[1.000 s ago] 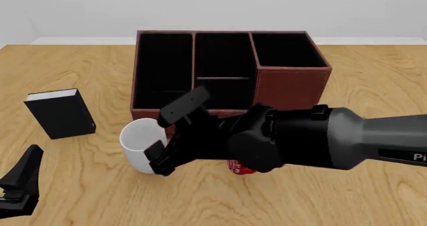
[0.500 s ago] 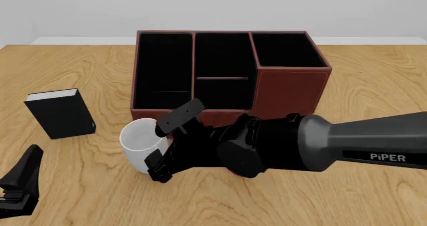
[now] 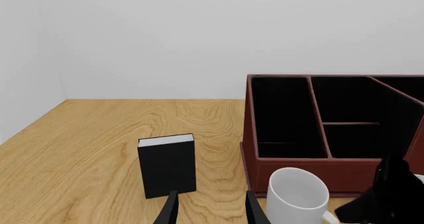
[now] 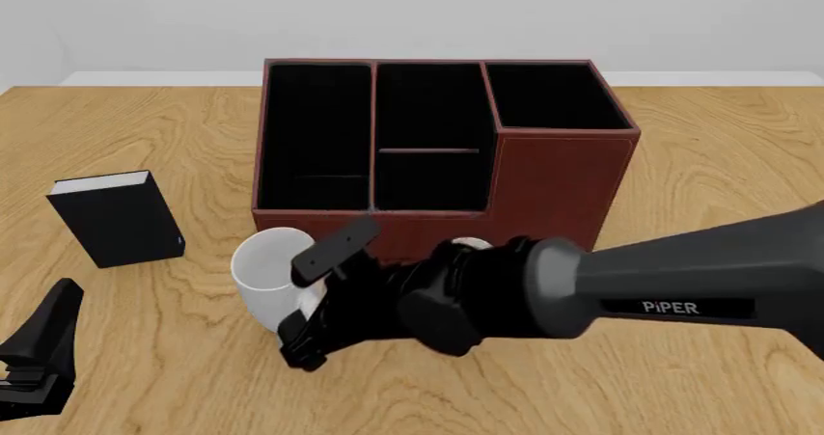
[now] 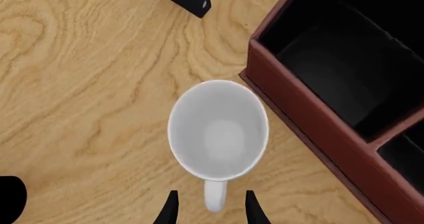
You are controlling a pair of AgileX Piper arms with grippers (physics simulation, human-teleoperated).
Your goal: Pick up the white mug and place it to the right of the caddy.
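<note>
Right gripper [image 5: 208, 210] over the mug [image 5: 219, 129], jaws spread astride its handle; left gripper [image 3: 208, 209] spread, beside book [image 3: 167, 165].

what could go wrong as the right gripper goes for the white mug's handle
The right gripper is open, its fingers either side of the white mug handle. A grip on that thin loop alone might let the mug swing or tip when lifted. The mug also stands close beside the caddy wall, so a sideways nudge could knock it against the box.
</note>
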